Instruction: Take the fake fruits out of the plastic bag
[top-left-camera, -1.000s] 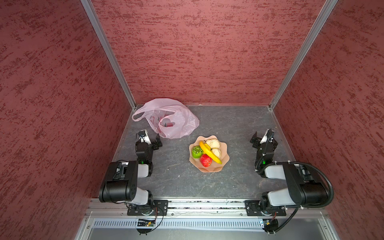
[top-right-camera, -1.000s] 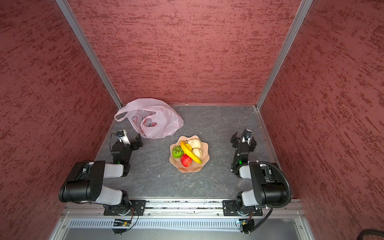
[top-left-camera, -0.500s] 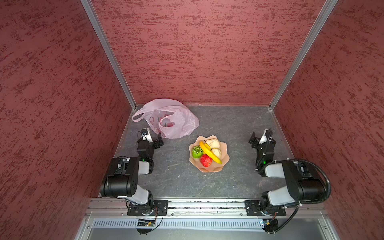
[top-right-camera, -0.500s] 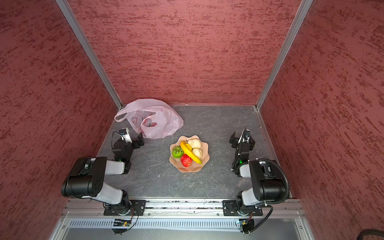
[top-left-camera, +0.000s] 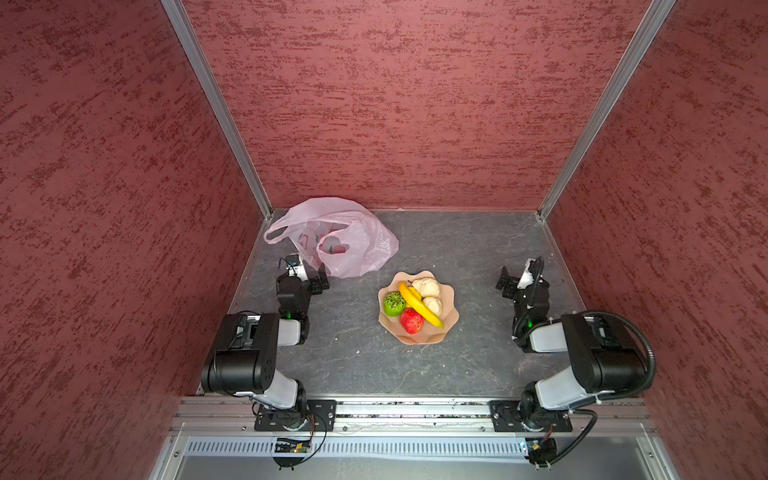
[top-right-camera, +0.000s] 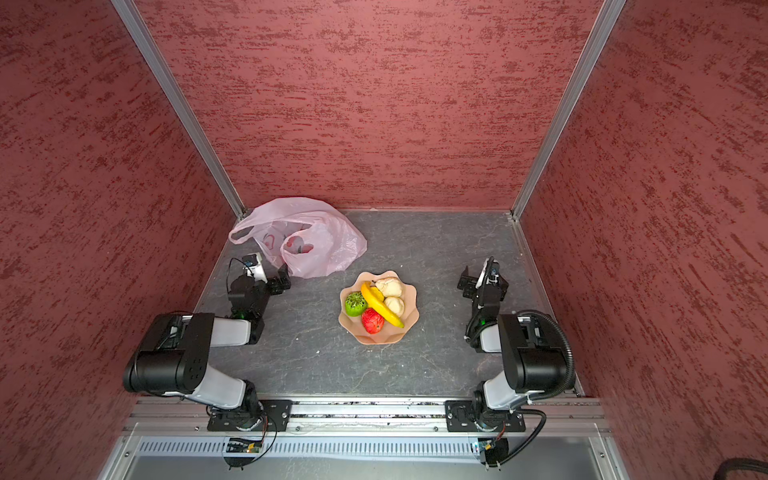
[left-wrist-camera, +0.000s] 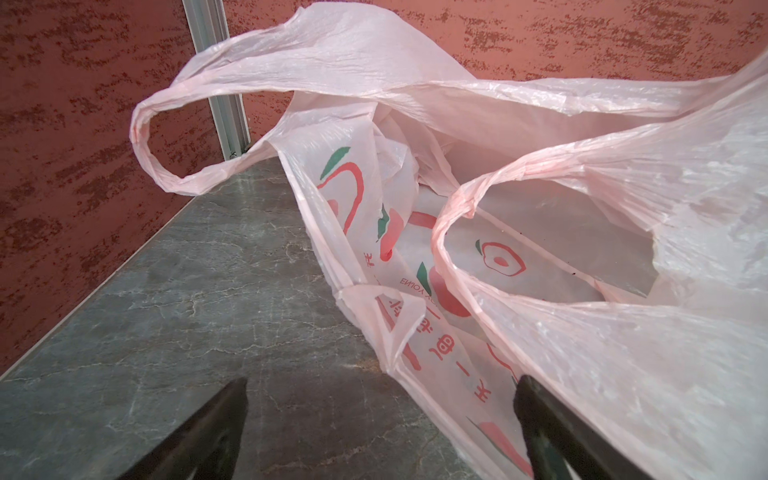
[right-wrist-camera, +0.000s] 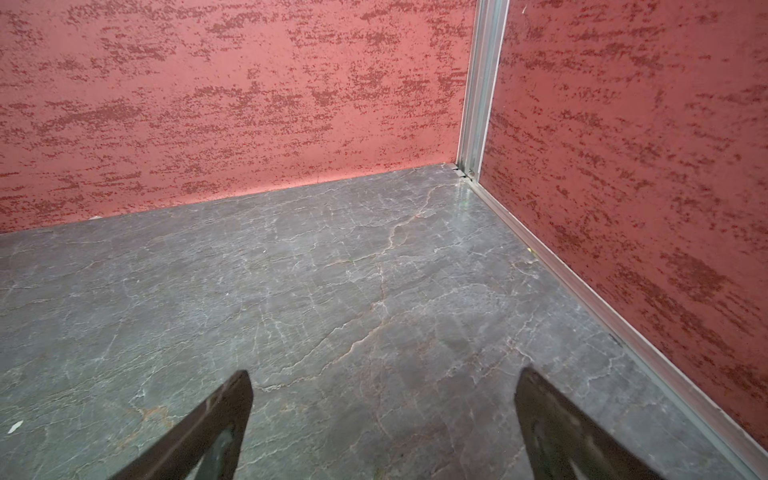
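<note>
As both grippers stand wide, gripping nothing, the fake fruits (top-left-camera: 415, 305) lie together in the peach bowl (top-left-camera: 451, 328): banana, green ball, red ball, two beige lumps. Plastic bag (top-left-camera: 353, 237) lies behind and left of the bowl, apart from it, mouth toward the left gripper (left-wrist-camera: 380, 384), just beside it. Right gripper (right-wrist-camera: 382, 374) sits right of the bowl, well apart, over bare table (right-wrist-camera: 374, 270).

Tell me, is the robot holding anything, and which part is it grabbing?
Nothing is held. The left tool is open beside the thin crinkly pink plastic bag; the right tool is open above the grey marbled table.
</note>
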